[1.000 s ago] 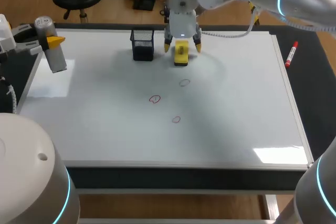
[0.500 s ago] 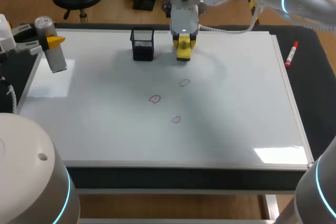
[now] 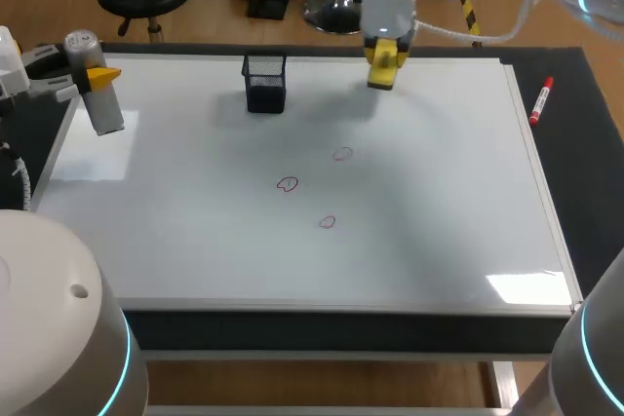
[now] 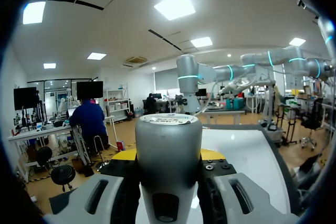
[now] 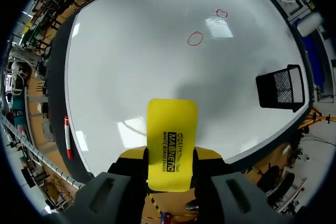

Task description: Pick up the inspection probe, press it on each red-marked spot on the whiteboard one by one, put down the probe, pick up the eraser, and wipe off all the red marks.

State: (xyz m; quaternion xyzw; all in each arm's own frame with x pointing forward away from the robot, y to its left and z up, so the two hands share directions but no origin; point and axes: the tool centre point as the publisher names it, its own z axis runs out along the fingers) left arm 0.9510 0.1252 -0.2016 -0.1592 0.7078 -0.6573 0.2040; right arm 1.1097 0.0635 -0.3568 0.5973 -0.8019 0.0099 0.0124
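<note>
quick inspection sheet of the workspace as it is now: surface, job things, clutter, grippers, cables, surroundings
surface: whiteboard, three red marks near its middle, not wiped
job's things: eraser held above the board's far edge; inspection probe held at the board's left edge
clutter: black mesh holder on the board; red marker on the dark tabletop to the board's right
grippers: right gripper shut on the eraser; left gripper shut on the inspection probe
cables: white cable behind the right arm
surroundings: nothing seen
</note>
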